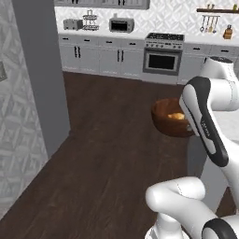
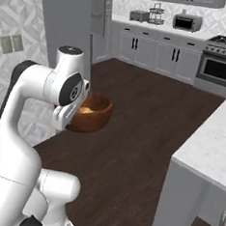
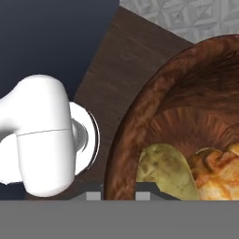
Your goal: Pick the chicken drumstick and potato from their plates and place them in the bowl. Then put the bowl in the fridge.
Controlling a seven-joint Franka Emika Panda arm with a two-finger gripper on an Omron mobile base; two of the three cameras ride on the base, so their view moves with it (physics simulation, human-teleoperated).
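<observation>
The reddish-brown bowl (image 1: 167,122) (image 2: 96,116) hangs in the air over the dark wood floor, held at its rim. In the hand view my gripper (image 3: 119,195) is shut on the bowl's rim (image 3: 128,135), one tip on each side of the wall. Inside lie the olive-brown potato (image 3: 164,172) and, beside it, the golden-orange chicken drumstick (image 3: 218,172) (image 1: 176,115). The fridge (image 1: 41,79) (image 2: 70,19) is the tall grey block to the left of the bowl. The plates are out of view.
A white marble island counter (image 2: 210,143) stands at the right. Grey cabinets (image 1: 98,58), an oven (image 1: 161,60), a toaster and a microwave line the far wall. A patterned wall (image 1: 18,135) runs along the left, with wood floor (image 1: 102,154) between.
</observation>
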